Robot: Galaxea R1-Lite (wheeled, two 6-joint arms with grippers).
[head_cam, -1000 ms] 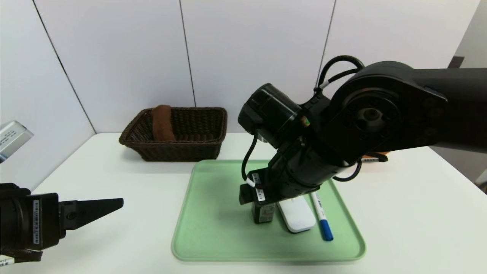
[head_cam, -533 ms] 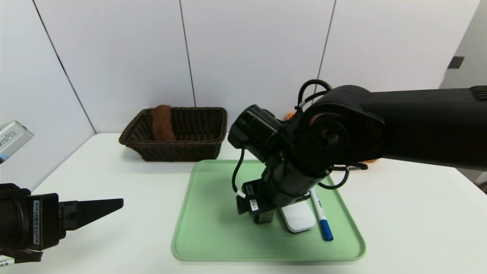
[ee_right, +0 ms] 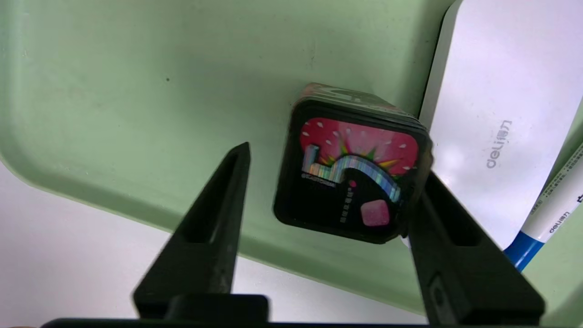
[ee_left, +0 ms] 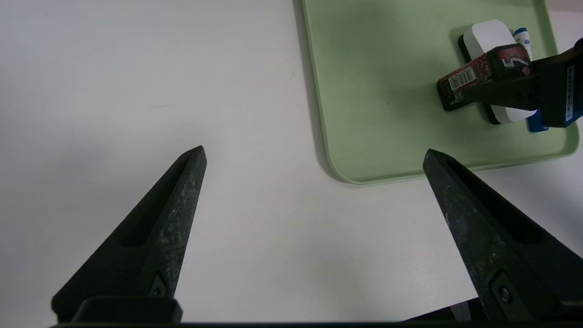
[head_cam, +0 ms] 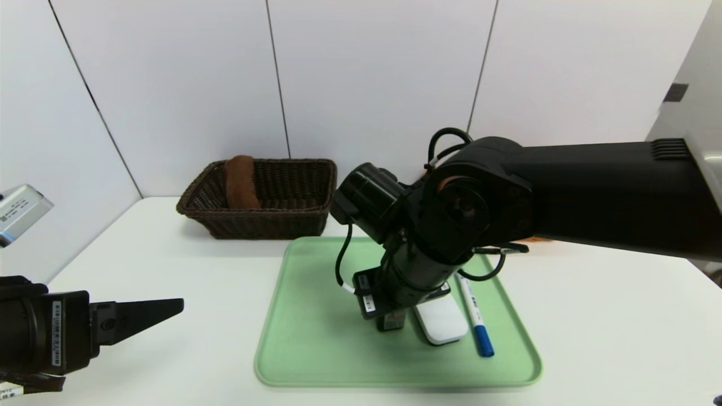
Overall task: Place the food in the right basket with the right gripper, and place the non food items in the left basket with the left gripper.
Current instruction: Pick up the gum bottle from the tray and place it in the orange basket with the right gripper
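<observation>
The right hand [ee_right: 328, 191] straddles the upright candy box [ee_right: 350, 175] on the green tray [head_cam: 316, 349], one finger touching, the other apart. The left hand [ee_left: 314, 157] hangs spread wide over the surface [head_cam: 169, 254].

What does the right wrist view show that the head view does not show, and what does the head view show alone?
Only the right wrist view shows the candy box top, with its pink print, standing between the right end effector fingers: one finger touches it, the other stands apart.

Only the head view shows the brown wicker basket holding a brown object, and the left end effector hovering over the bare table, away from the tray.

Both show the green tray, the white case and the blue marker beside the box.
</observation>
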